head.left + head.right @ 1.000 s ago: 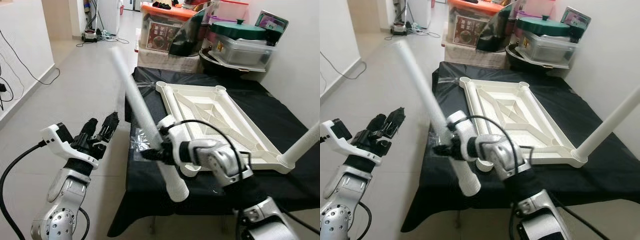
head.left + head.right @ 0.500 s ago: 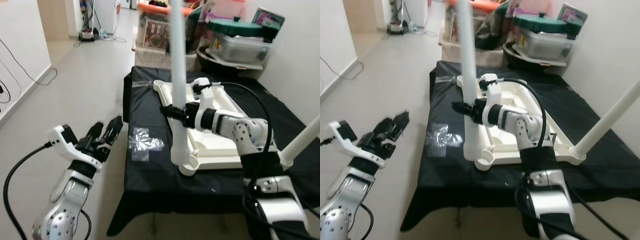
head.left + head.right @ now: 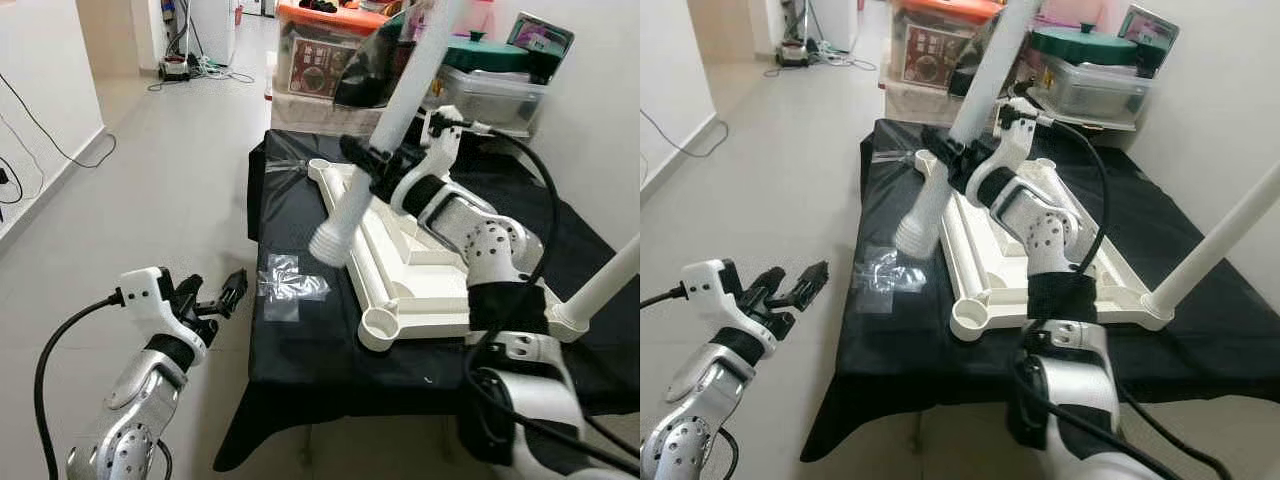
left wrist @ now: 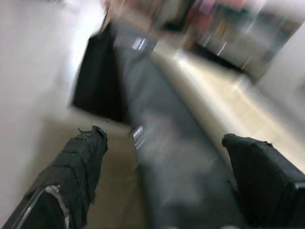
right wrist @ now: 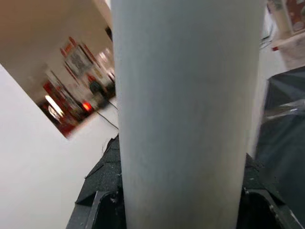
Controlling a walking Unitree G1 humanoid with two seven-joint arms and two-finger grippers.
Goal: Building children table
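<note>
Black-clothed worktop [image 3: 300,345] carries the upturned tabletop [image 3: 420,270], whose empty socket [image 3: 381,325] at 6 o'clock awaits the tilted leg [image 3: 375,160] clamped in the right pincer [image 3: 372,165], probably needing uprighting; left pincer [image 3: 222,297] hovers open.

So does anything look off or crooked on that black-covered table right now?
The long white tube leg in the right gripper is tilted, its flared end hanging off any socket. The near corner socket of the upturned white tabletop is empty. Clear tape is stuck to the black cloth.
</note>
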